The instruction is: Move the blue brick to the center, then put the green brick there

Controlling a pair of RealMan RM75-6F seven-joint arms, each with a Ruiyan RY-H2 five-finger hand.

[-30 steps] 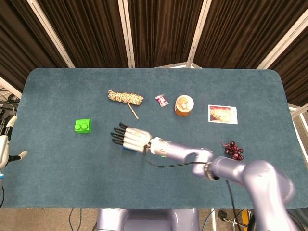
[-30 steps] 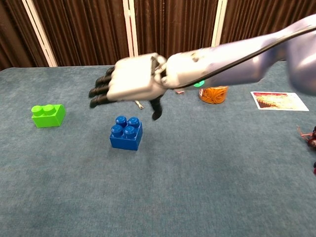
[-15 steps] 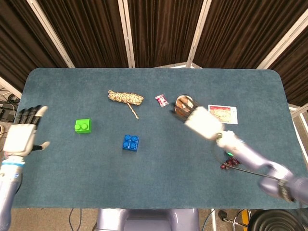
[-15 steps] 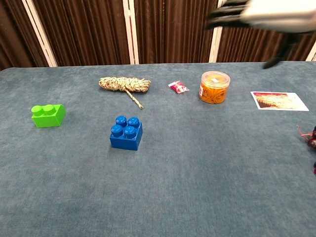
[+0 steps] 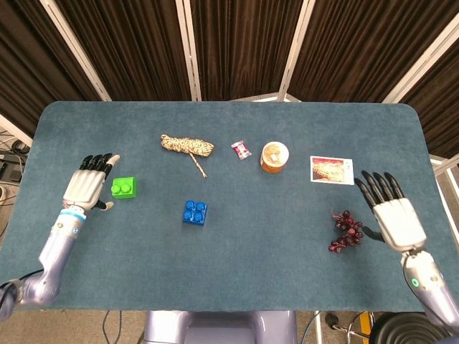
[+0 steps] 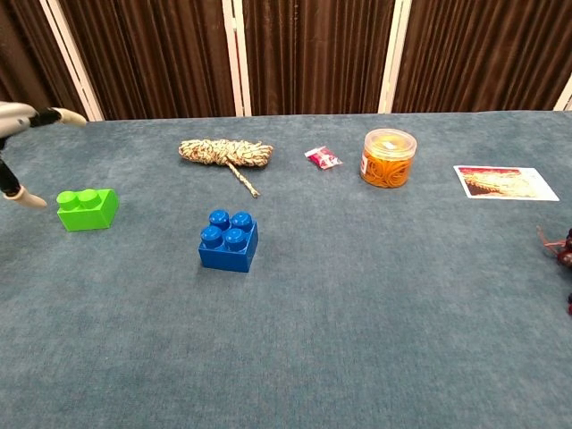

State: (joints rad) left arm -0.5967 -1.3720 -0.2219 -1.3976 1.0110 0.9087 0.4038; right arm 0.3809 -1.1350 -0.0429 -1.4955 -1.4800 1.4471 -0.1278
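The blue brick (image 5: 194,212) (image 6: 229,239) stands alone on the teal table, a little left of the middle, with nothing touching it. The green brick (image 5: 124,188) (image 6: 87,208) lies further left. My left hand (image 5: 88,185) hovers just left of the green brick, fingers spread and holding nothing; the chest view shows only its fingertips (image 6: 27,198) at the left edge. My right hand (image 5: 390,212) sits at the far right of the table, open and empty, beyond the dark red cluster.
At the back lie a coiled rope (image 5: 186,146), a small red packet (image 5: 241,150), an orange-lidded jar (image 5: 274,157) and a picture card (image 5: 332,170). A dark red grape-like cluster (image 5: 345,231) lies by the right hand.
The right hand has let the blue brick stand and pulled back from above it to the far right. The left hand has come in from the table's left edge beside the green brick.
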